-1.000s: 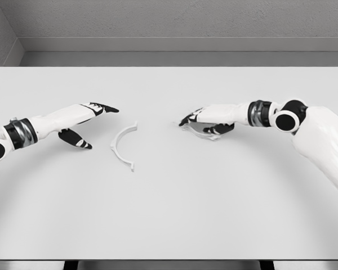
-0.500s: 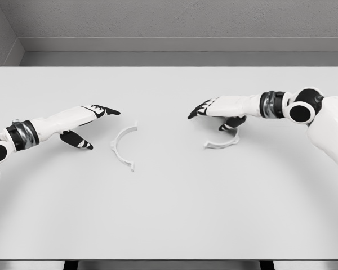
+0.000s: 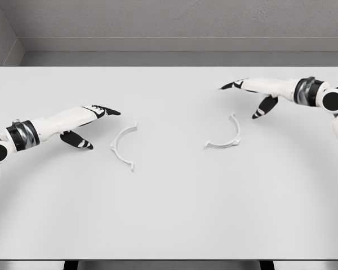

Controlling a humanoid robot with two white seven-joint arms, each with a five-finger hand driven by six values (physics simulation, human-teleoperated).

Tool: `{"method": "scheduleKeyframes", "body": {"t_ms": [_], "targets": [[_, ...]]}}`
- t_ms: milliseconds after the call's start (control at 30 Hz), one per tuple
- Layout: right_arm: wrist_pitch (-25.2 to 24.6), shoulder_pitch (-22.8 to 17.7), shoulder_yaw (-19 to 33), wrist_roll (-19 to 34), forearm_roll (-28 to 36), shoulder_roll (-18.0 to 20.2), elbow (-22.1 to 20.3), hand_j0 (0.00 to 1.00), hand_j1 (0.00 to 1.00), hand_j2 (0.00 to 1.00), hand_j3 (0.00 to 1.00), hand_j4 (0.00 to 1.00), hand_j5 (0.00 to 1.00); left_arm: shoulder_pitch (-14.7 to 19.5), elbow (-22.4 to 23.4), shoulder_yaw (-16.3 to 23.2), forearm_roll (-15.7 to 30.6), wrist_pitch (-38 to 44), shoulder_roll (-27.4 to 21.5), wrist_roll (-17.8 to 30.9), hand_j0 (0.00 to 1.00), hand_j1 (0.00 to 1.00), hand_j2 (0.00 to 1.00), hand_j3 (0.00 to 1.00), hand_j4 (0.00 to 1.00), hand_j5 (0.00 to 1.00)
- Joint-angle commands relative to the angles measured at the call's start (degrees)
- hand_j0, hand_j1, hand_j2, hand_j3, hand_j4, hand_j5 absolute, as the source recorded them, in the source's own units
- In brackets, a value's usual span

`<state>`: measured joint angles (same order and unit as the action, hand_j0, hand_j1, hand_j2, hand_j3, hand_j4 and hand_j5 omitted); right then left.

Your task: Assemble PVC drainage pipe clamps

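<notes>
Two clamp halves lay flat on the white table (image 3: 169,225), well apart, so nothing was joined yet and pretty much the whole job was left. Left clamp half (image 3: 123,147) sat just beside the left hand (image 3: 84,125), off its fingertips, not touching. Right clamp half (image 3: 223,136) lay below the right hand (image 3: 252,93), closer to the robot, also untouched. Both hands had fingers spread and held nothing. Nothing else stood between the halves, only bare tabletop.

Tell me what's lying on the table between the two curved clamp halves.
Nothing. In the head view, only bare table separates the left clamp half from the right clamp half; neither hand reaches into that gap.
</notes>
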<state>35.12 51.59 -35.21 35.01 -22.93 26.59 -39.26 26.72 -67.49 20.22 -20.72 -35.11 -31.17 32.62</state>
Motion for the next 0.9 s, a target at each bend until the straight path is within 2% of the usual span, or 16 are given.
{"method": "scheduleKeyframes", "body": {"t_ms": [0, 67, 333, 400, 867], "targets": [[-0.12, 0.0, 0.85, -0.01, 0.34, -1.89, 6.29, 1.0, 1.0, 1.0, 1.0, 1.0, 1.0, 0.0, -0.01, 0.0, 0.42, 0.11, -0.03, 0.08, 1.0, 1.0, 1.0, 1.0, 1.0, 1.0], [-0.12, 0.7, 0.85, -0.01, 0.26, -3.91, 8.76, 1.0, 1.0, 1.0, 1.0, 1.0, 1.0, 0.0, -0.01, 0.0, 0.42, 0.11, -0.03, 0.08, 1.0, 1.0, 1.0, 1.0, 1.0, 1.0], [-0.12, 1.76, 0.32, -0.01, -0.18, -8.13, 8.76, 1.0, 1.0, 1.0, 1.0, 1.0, 1.0, 0.0, -0.01, 0.09, 0.33, 0.11, 0.67, 0.08, 1.0, 1.0, 1.0, 1.0, 1.0, 1.0], [-0.12, 2.46, 0.23, -0.01, -0.18, -9.36, 8.67, 1.0, 1.0, 1.0, 1.0, 1.0, 1.0, 0.0, -0.01, 0.0, -0.9, 0.11, 1.2, 0.25, 1.0, 1.0, 1.0, 1.0, 1.0, 1.0], [-0.12, 3.69, -2.14, -0.01, -0.27, -12.35, 8.32, 1.0, 1.0, 1.0, 1.0, 1.0, 1.0, 0.0, 0.08, 0.0, -1.77, 0.11, 2.17, 0.34, 1.0, 1.0, 1.0, 1.0, 1.0, 1.0]]}}
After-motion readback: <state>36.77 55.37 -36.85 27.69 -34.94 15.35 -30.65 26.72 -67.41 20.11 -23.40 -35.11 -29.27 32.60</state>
